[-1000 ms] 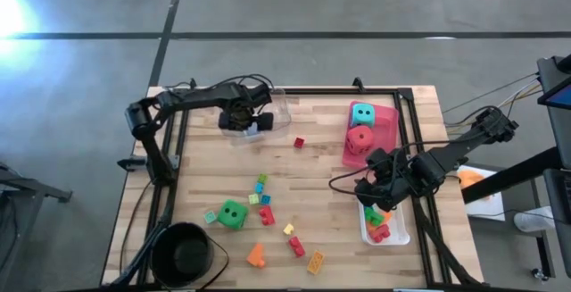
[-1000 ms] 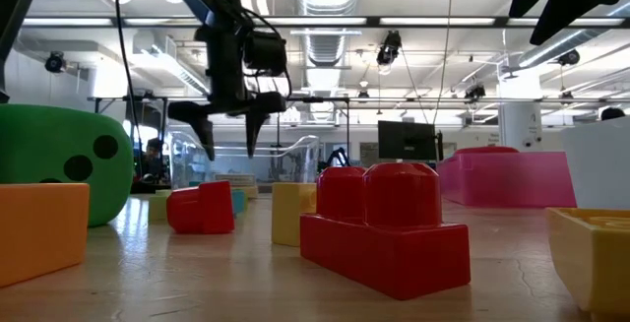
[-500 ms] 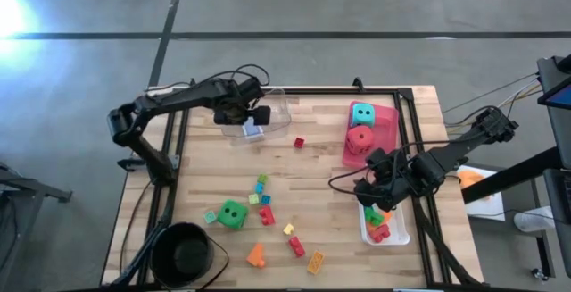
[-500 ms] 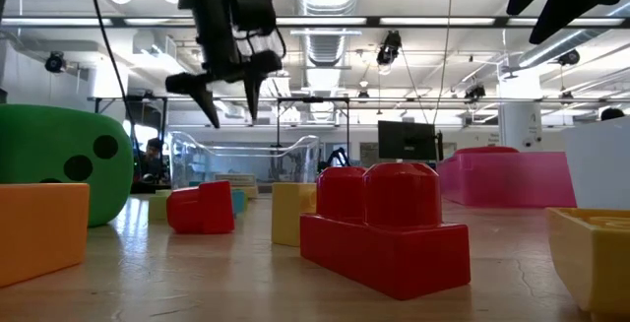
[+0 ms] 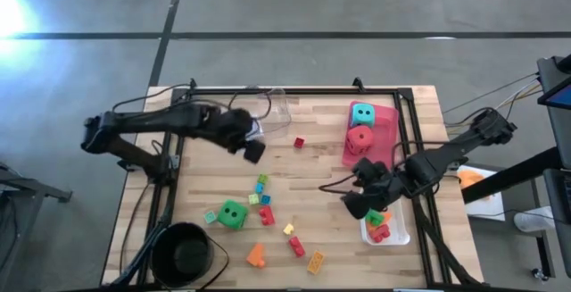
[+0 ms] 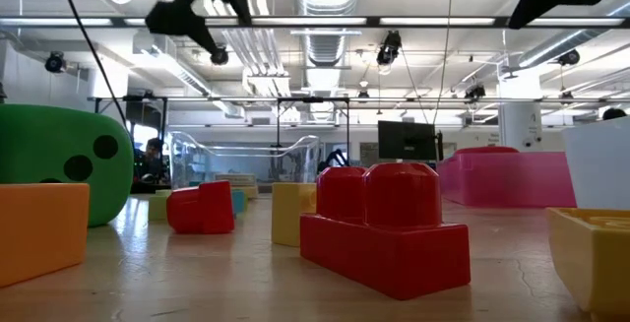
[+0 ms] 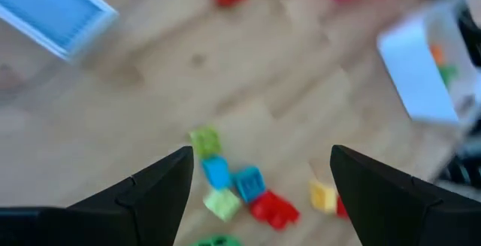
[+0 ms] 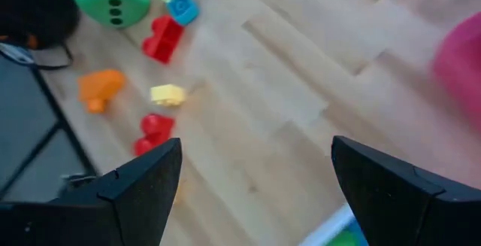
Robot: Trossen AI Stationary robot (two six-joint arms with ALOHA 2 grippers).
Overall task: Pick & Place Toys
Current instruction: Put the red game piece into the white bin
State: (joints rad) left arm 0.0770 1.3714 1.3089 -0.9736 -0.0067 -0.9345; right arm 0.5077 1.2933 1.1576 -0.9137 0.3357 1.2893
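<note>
From above, the left gripper hangs near the clear tray, the loose bricks lying beyond (a reach, I judge); its wrist view shows spread, empty fingers over them; the right gripper, equally spread and empty, is moving too.

Both grippers hang above the table with fingers spread and empty: left gripper, right gripper.

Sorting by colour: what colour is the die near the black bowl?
Green with black dots; the die shows best in the high view.
</note>
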